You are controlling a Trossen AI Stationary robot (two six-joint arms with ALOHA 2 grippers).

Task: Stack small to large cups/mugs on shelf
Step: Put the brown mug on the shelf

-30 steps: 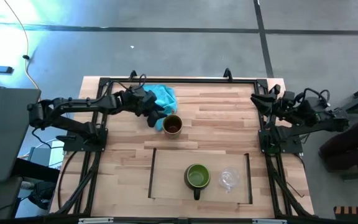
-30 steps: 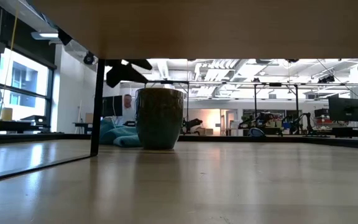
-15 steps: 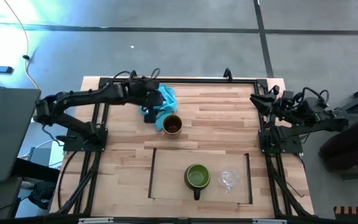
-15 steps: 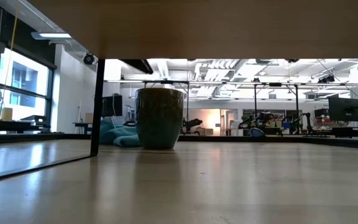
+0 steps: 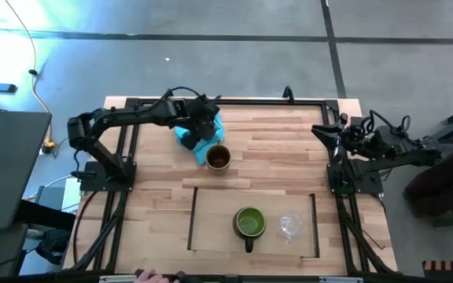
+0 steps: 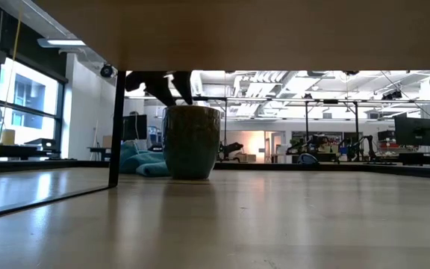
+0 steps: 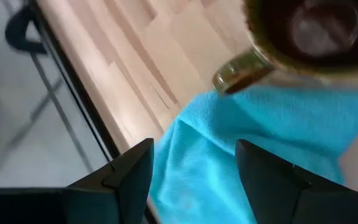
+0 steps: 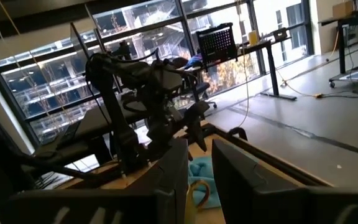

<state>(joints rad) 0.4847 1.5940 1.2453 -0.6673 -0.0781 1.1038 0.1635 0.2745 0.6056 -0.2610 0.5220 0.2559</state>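
The brown handled mug (image 5: pixel 218 157) stands upright on its base on the tabletop, next to the turquoise cloth (image 5: pixel 185 136). It also shows in the low view (image 6: pixel 191 142) and in the left wrist view (image 7: pixel 303 31). My left gripper (image 5: pixel 204 137) hovers open over the cloth, just far-left of the mug, touching nothing. The green mug (image 5: pixel 249 223) and the clear glass cup (image 5: pixel 290 226) stand side by side on the shelf (image 5: pixel 215 228). My right gripper (image 5: pixel 319 130) waits at the table's right far side with a narrow gap between its fingers.
The shelf's dark rails (image 5: pixel 193 220) run along its short sides. A dark frame (image 5: pixel 234 102) edges the table's far side. Bare tabletop (image 5: pixel 281 149) lies between the brown mug and my right arm. A dark upright post (image 6: pixel 114 127) stands left of the mug in the low view.
My left arm has swung toward the table's far edge. Its gripper rose from beside the brown mug's left, then came down over the cloth, close above the mug's far-left rim. The mugs, glass cup and cloth have stayed where they were.
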